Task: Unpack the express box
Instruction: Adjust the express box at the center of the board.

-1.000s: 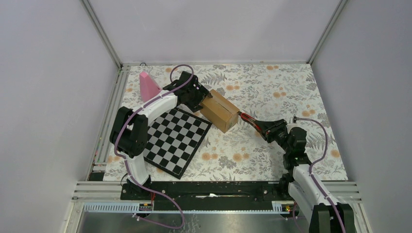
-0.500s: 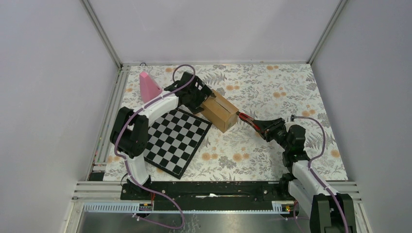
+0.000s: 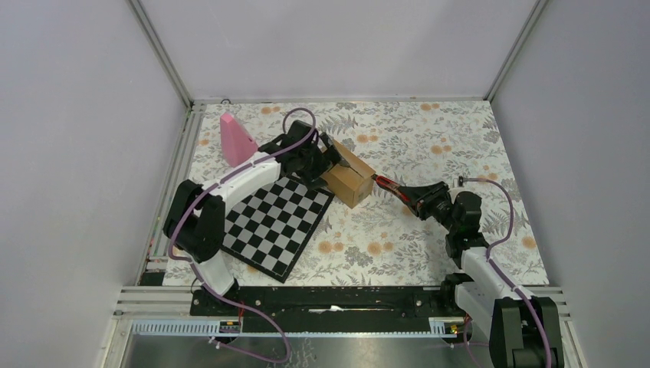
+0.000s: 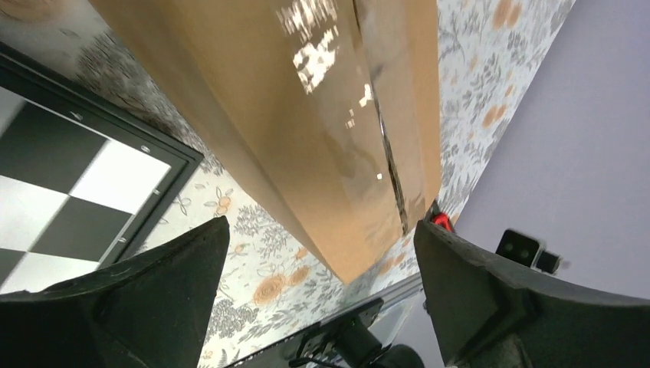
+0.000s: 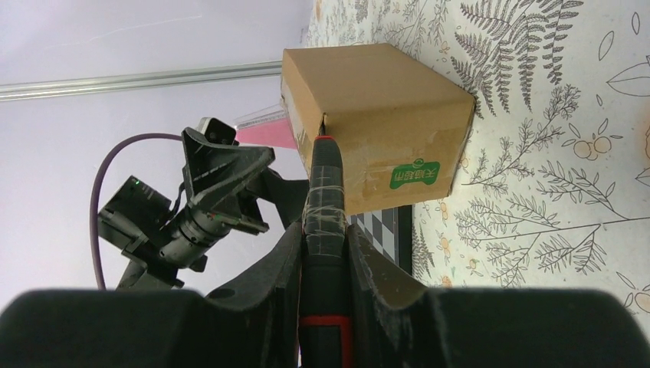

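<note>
From above, the express box (image 3: 351,181) is seen lying on the floral counter (image 3: 437,138), just beside the far corner of the chessboard (image 3: 274,222). Its left end is covered by the left pincer (image 3: 328,157), so the spread of the fingers cannot be made out there. A pink cone (image 3: 234,138) stands apart, near the left rail. A tool (image 3: 389,185) with red on it is held out by the right pincer (image 3: 420,201), with its tip at the box's right end. Bare cloth is left open behind and to the right of the box.

In the left wrist view the box is cut off at the top edge, and glossy tape is seen along its seam. The fingers are spread wide, one on each side of the carton. Cloth shows between each finger and the carton, and nothing is gripped.

In the right wrist view the fingers are clamped on the tool's tape-wrapped handle. The tip is set against the top seam at the near end, above a green mark (image 5: 416,173). The blade is too small to be made out. Only a sliver of the cone is visible past the box.
</note>
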You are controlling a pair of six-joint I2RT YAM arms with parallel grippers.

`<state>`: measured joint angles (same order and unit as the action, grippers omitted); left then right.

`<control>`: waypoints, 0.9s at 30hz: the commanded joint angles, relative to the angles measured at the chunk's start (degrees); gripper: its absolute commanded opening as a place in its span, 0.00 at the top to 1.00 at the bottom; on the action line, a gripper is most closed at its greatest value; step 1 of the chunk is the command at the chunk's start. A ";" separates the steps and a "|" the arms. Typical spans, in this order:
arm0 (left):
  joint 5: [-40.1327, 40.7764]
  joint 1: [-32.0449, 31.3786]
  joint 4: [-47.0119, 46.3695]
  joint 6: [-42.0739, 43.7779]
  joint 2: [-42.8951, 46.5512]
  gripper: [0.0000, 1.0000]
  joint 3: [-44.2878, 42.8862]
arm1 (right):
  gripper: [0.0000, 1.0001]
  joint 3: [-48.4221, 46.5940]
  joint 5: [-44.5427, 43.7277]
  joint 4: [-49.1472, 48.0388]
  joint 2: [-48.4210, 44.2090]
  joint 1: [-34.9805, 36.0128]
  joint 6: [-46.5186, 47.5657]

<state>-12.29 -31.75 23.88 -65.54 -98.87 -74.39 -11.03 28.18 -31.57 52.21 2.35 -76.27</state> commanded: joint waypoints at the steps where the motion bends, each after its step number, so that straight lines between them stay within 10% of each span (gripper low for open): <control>1: -0.21 -3.74 -0.57 -0.54 1.51 0.01 0.48 | 1.00 -2.27 0.55 2.29 1.06 0.37 2.81; 27: 8.19 -8.06 -10.11 -11.16 -1.38 0.07 3.25 | 1.00 -2.79 1.44 3.66 0.73 0.31 4.20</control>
<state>-6.94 -39.86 18.24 -74.63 -101.25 -71.53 -12.75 28.45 -29.56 52.88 2.35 -74.30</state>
